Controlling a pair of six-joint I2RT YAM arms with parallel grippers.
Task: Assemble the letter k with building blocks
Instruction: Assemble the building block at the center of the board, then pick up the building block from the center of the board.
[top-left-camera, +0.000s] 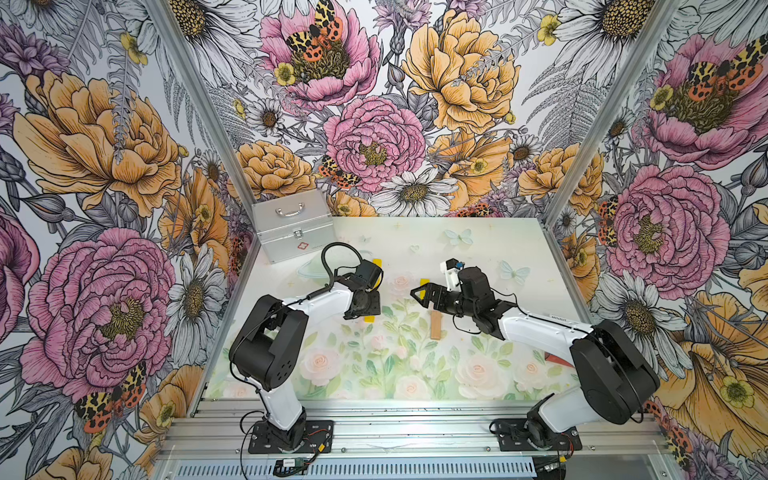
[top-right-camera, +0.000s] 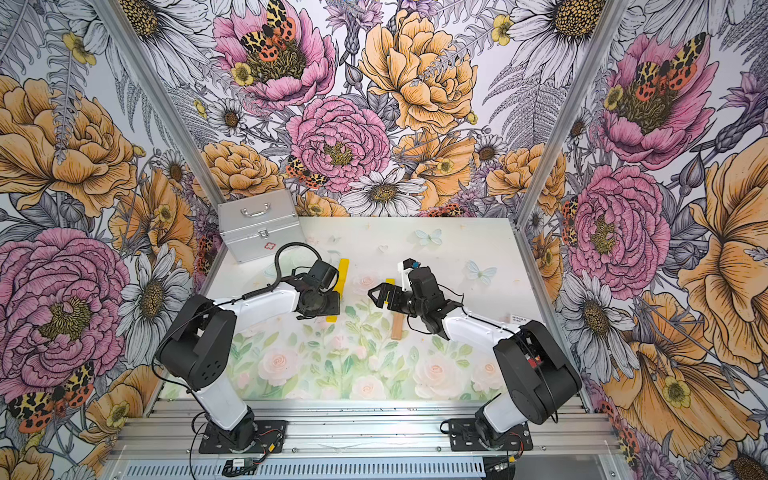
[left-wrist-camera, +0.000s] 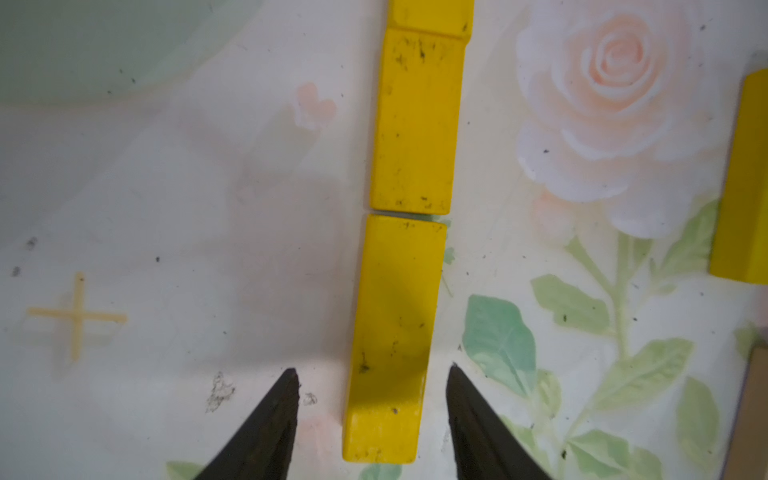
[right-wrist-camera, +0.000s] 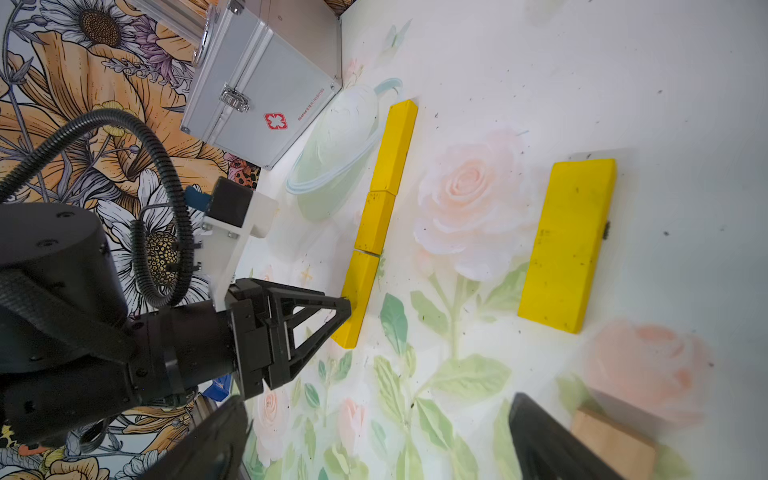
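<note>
Left gripper (left-wrist-camera: 372, 368) straddling end yellow block (left-wrist-camera: 390, 332) without touching, jaws parted, right gripper (right-wrist-camera: 376, 409) hanging spread wide, tan block (top-left-camera: 435, 326) lying mid-frame

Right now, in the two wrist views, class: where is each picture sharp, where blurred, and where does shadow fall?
Left wrist view: the last yellow block in the row is fairly sharp, a soft shadow across part of it; the lone yellow block blurs. Right wrist view: the silver case is crisp, the tan block out of focus.
</note>
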